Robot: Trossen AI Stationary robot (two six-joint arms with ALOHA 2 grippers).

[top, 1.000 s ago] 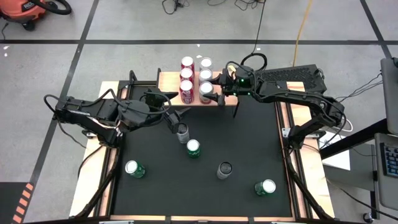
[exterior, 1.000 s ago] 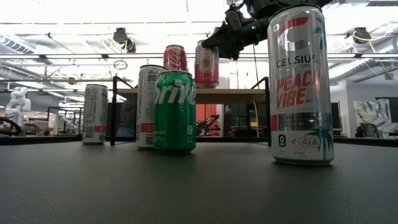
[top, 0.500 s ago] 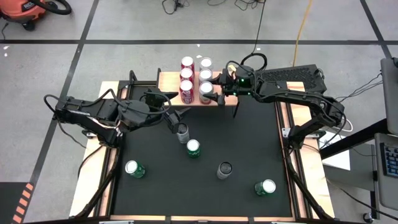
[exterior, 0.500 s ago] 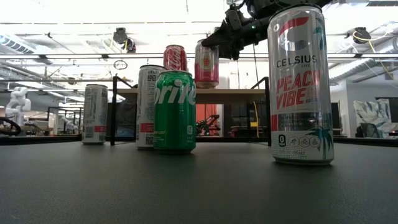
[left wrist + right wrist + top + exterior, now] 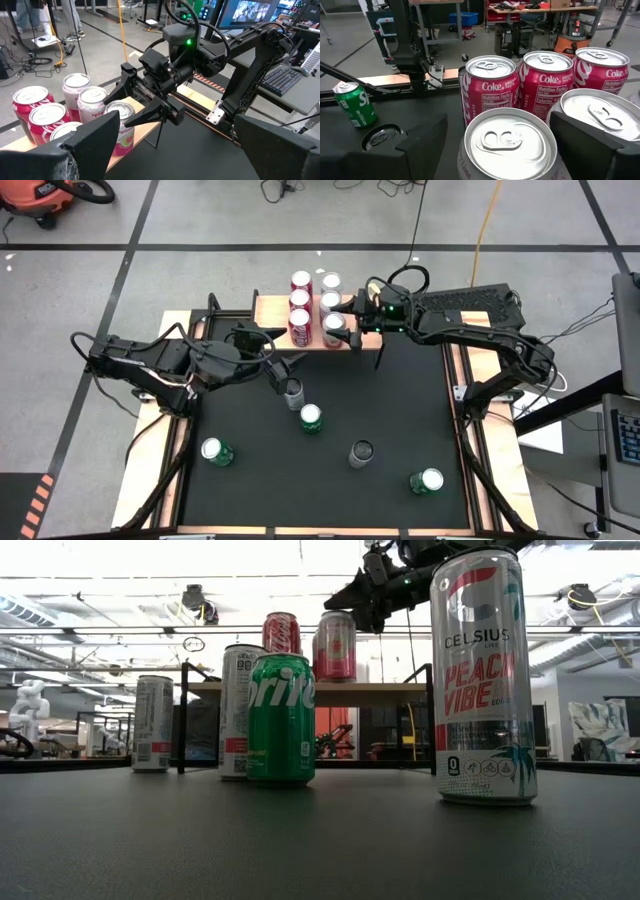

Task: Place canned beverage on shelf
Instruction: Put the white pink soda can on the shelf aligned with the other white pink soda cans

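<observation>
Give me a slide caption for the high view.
Right gripper opens around a can on the shelf.

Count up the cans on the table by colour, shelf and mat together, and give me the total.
Red cans: 3
Pink cans: 3
Green cans: 3
Silver-white cans: 3
Total: 12

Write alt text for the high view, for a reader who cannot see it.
Seen from above, the right end effector, fingers spread, sits at a pink can on the wooden shelf, which holds six cans in two rows. The left end effector is open beside a can on the black mat, where four more cans are in view.
</observation>
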